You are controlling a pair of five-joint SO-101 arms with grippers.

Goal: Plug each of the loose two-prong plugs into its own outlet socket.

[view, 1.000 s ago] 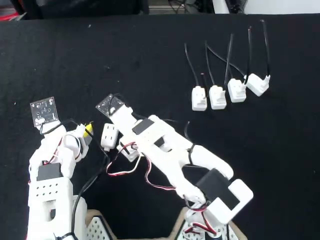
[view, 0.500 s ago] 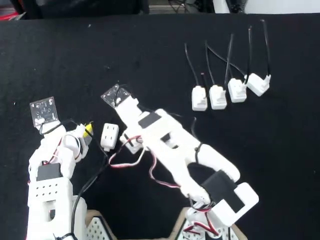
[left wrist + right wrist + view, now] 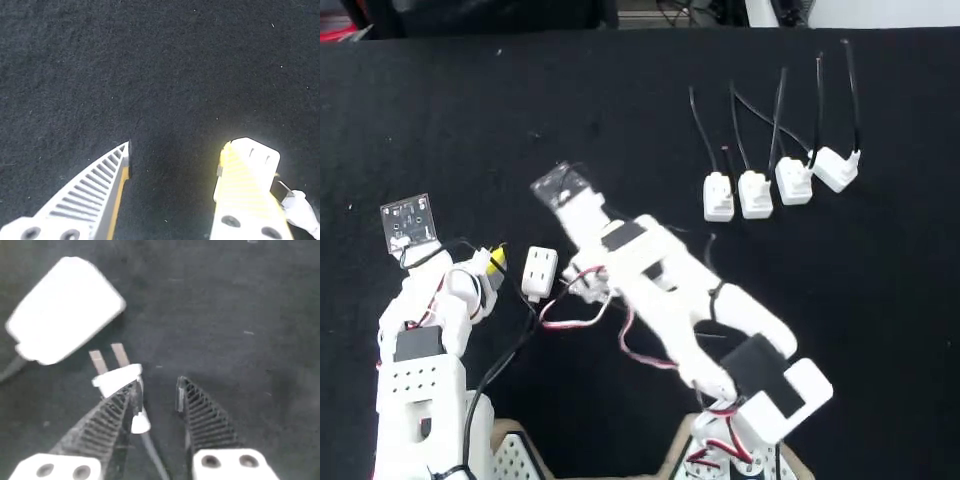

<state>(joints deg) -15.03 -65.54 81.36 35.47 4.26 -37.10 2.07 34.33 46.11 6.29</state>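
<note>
— White plug [image 3: 117,381]: where is it vs. your right jaws?
— Just outside one fingertip [image 3: 118,409], seems to touch it, not in the gap. Right jaws part-open, holding nothing.
— Axis?
— Prongs [image 3: 107,359] aim at the outlet socket [image 3: 65,310], close ahead; cable runs back between the fingers.
— Left arm?
— Left jaws wide open, empty, over bare desk [image 3: 150,60]. Right's nearer, so IMO it re-centres on the plug.
</note>
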